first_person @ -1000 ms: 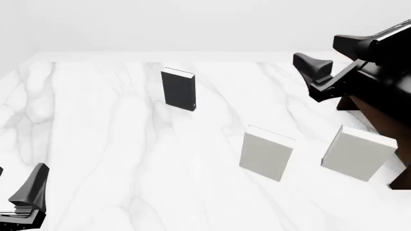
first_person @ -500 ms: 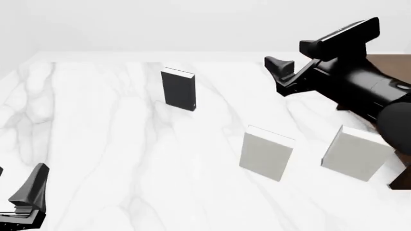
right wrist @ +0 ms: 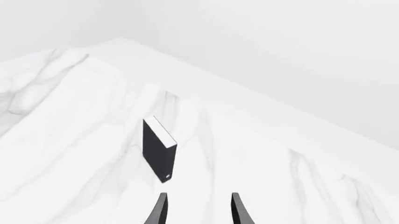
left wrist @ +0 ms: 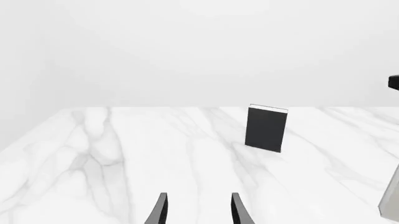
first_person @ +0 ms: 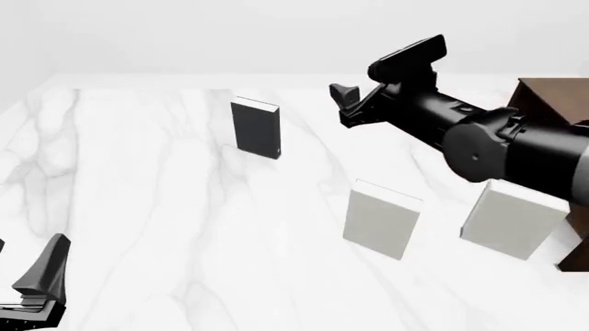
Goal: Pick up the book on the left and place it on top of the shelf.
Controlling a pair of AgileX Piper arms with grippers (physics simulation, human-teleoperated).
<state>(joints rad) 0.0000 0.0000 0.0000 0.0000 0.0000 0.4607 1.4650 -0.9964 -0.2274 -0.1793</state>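
A: So, where does the book (first_person: 256,128) stand?

B: Upright on the white marble table (first_person: 165,227), toward the far left, well apart from the two pale books (first_person: 382,218) nearer the front. Nothing touches it. Its white page edges face up.

A: And the right claw (first_person: 345,103)?

B: It hangs above the table to the book's right, near but not touching, pointed leftward at it. In the right wrist view the fingers (right wrist: 160,210) are spread with a clear gap, and the book (right wrist: 158,149) sits just ahead of them, a little off to one side.

A: The left claw (left wrist: 198,211)?

B: Low at the near left corner, fingers parted, holding nothing, well away from the book.

A: How would you do the reach well?

B: I'd line the gap up so the covers fall between the fingers, gripping across the thin dimension near the top. A thin standing book tips easily, so one finger brushing it first could knock it flat. Approach slowly, centre, then close.

A: The shelf (first_person: 552,103)?

B: Dark brown, at the far right, partly behind the right arm.
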